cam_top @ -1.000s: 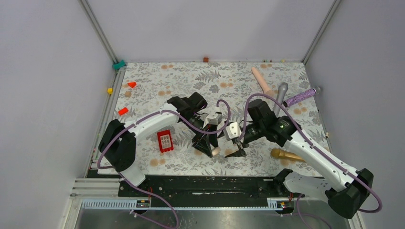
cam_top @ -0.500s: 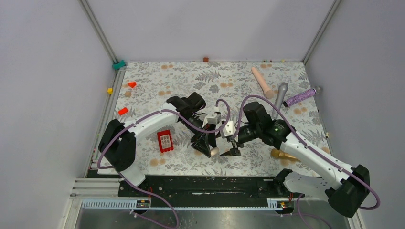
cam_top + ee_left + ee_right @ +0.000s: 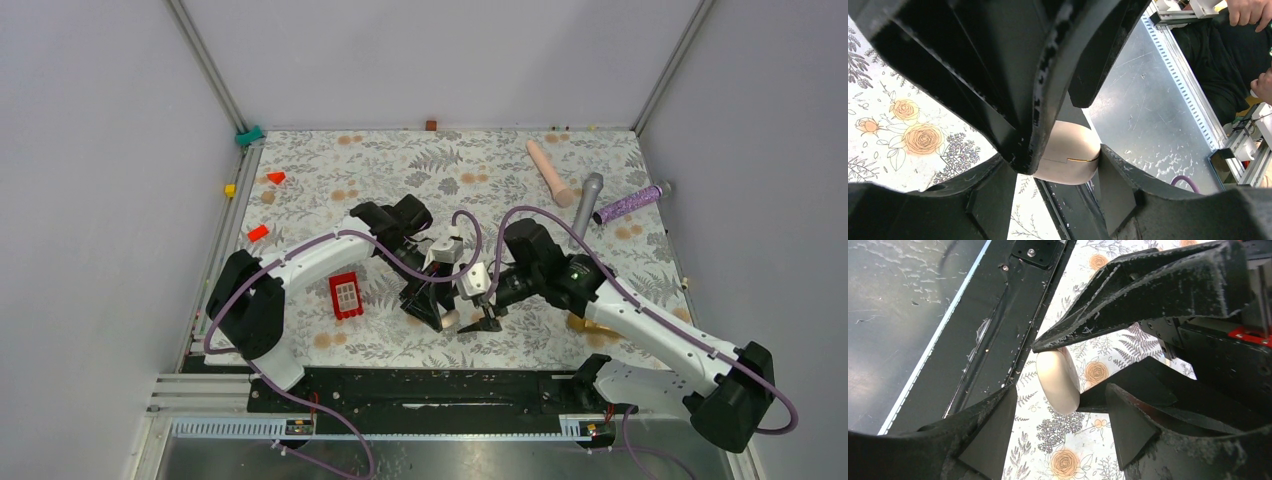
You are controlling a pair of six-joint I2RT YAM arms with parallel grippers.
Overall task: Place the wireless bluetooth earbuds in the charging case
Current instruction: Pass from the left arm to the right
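- Your charging case (image 3: 1070,159) is a smooth, matte cream shell, rounded like an egg. A fine seam runs round its middle with a thin gold line along part of it, and the seam looks closed.
- The tabletop (image 3: 480,170) is covered with a pale cloth printed with grey ferns and orange roses. A black rail and scratched grey metal run along its near edge.
- The red block (image 3: 346,295) is a flat rectangle with a grid of pale squares on top. It lies on the cloth to the left of the case, apart from it.
- Both end effectors have black, wedge-shaped fingers with a rough, scuffed surface.
- Your left end effector (image 3: 438,312) is clamped on the case, a finger pressed to each side, near the front edge of the cloth. The case clears the cloth.
- Your right end effector (image 3: 482,321) is spread wide and grasps nothing. Its tips sit just beside the case on its right, and the wrist view frames the case in the gap between them, with no contact visible.
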